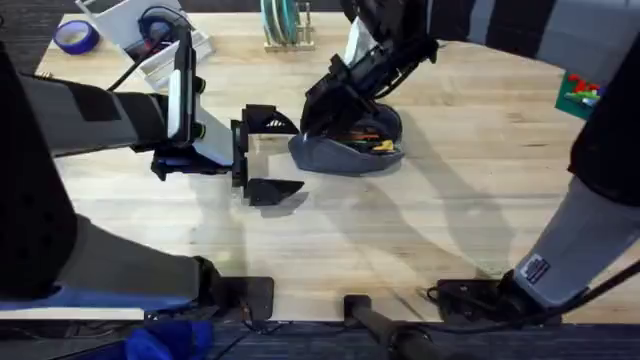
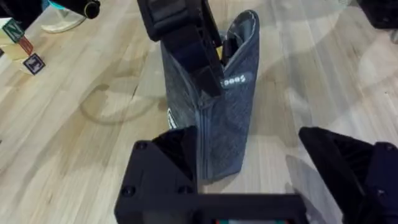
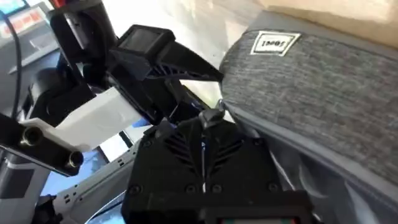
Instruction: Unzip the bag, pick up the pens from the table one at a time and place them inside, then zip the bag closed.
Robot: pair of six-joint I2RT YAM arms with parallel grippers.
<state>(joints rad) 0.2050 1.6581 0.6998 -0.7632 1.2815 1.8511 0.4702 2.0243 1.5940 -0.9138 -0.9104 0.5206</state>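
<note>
The bag [image 1: 345, 150] lies mid-table toward the far edge, mouth open, pens [image 1: 372, 141] inside (orange visible). The right gripper [image 3: 208, 118] pinches the zipper pull, probably for closing. The left gripper [image 1: 262, 155], spread, waits beside it.

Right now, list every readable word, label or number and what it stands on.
Bag: a small sewn label with a short word, too blurred to read.
Blocks: "N" and "Z".
Right arm sticker: too small to read.
</note>
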